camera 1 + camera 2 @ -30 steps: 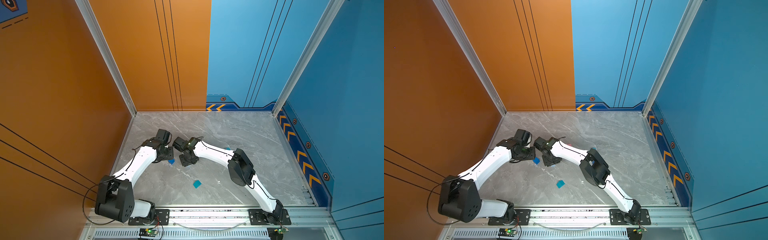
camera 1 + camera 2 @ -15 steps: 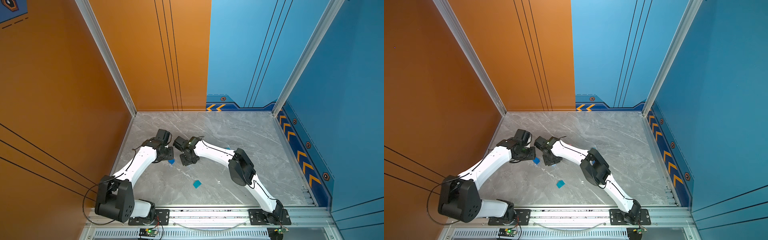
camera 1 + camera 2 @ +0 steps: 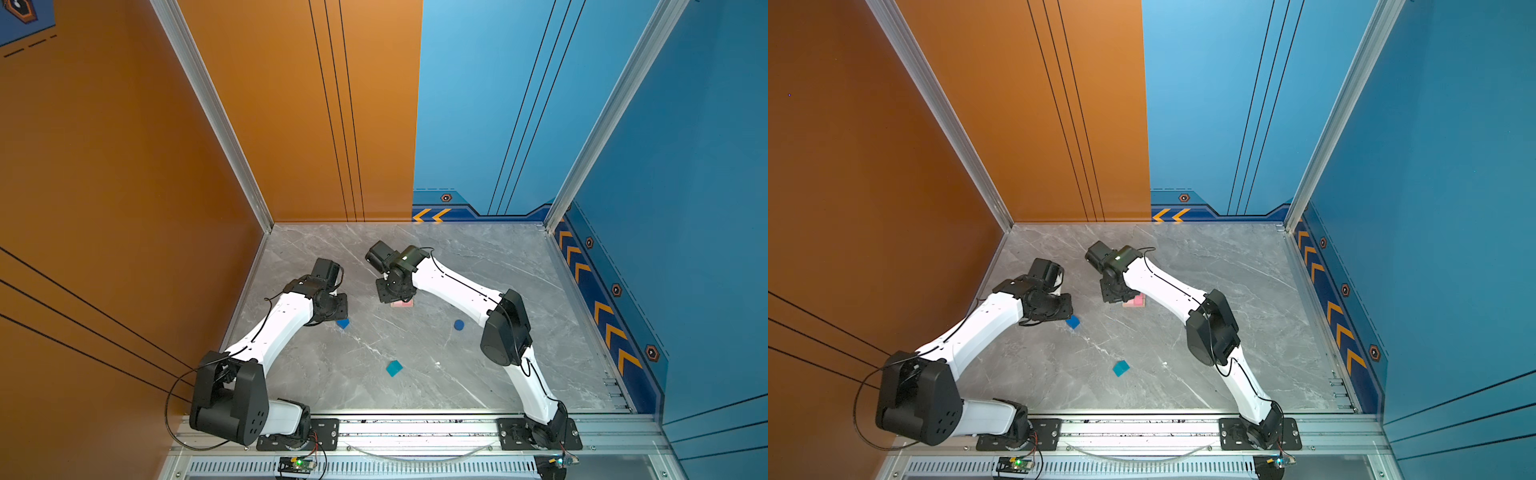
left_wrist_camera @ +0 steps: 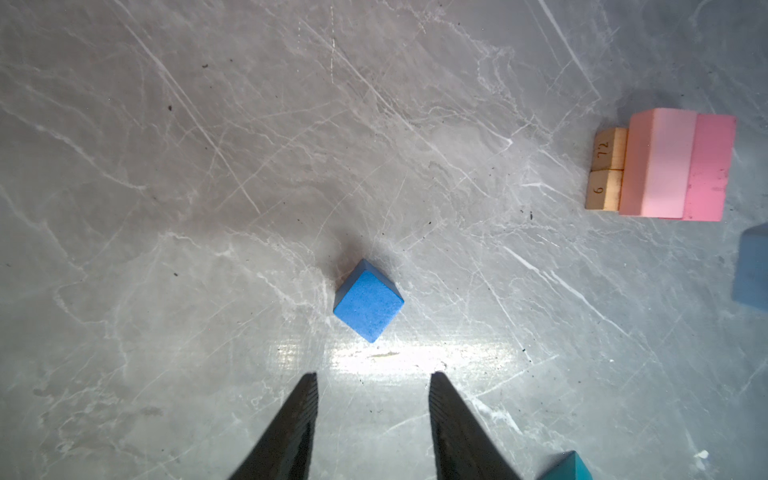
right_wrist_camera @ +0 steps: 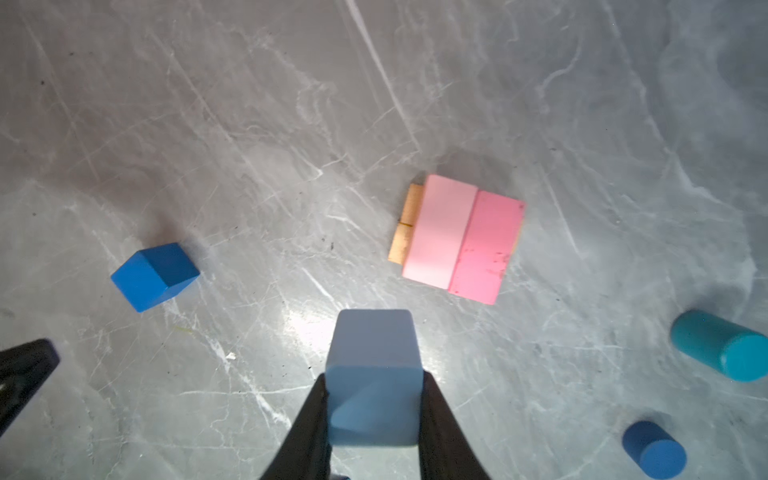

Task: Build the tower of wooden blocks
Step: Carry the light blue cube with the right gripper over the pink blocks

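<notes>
We note the right gripper (image 5: pixel 375 380) pinching the matte light-blue cube (image 5: pixel 372 411) by two flat sides, seemingly held clear of the veined grey tabletop (image 5: pixel 249 124). The left gripper (image 4: pixel 372 376) is spread and empty, near the grainy dark-blue cube (image 4: pixel 369 305). Two smooth pink bars (image 5: pixel 461 239) lie side by side across two tan bars (image 5: pixel 405 232).

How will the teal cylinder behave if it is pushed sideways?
The teal cylinder stands upright on a flat end, so it would probably slide or tip over. The polished table offers little to stop it. It looks solid, so a grip across its curved side should hold.
</notes>
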### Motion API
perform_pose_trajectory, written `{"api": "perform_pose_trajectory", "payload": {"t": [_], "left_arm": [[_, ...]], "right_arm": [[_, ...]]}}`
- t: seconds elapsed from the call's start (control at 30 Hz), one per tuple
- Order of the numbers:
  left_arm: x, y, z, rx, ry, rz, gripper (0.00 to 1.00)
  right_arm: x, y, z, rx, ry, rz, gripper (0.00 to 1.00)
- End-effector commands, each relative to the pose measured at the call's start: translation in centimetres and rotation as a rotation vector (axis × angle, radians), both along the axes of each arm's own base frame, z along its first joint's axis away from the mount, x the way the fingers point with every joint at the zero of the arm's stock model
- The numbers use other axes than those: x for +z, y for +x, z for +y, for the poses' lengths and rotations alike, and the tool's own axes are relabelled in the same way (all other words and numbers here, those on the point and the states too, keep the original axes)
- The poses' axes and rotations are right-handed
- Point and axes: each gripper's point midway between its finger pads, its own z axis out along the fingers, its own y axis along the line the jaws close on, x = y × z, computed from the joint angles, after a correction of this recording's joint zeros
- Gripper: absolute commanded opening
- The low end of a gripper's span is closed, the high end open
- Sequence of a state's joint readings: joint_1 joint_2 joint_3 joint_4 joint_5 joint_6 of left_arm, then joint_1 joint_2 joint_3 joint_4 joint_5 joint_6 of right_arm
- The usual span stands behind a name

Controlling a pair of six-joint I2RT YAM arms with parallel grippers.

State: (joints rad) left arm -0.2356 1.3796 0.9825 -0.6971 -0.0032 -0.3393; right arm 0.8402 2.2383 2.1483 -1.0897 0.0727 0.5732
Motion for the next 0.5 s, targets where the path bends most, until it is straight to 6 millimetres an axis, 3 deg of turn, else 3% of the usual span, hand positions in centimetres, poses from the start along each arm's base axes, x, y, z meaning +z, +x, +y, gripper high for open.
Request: {"api": "perform_pose_trajectory", "payload": {"t": [0.0, 0.23, 0.47], "left_arm": [[0.5, 0.0, -0.3, -0.015, -0.020, -0.020, 0.46], [0.3, 0.2, -0.4, -0.015, -0.034, -0.016, 0.46], [0.1, 0.3, -0.4, -0.012, -0.038, -0.006, 0.46]], "right_arm": [[0.3, 0.9, -2.1, -0.028, -0.053, -0.004, 0.30], [-0.8, 2.8, -3.3, -0.080, -0.074, 0.007, 0.30], [-2.8, 3.2, -3.6, -0.097, -0.097, 0.034, 0.31]]}}
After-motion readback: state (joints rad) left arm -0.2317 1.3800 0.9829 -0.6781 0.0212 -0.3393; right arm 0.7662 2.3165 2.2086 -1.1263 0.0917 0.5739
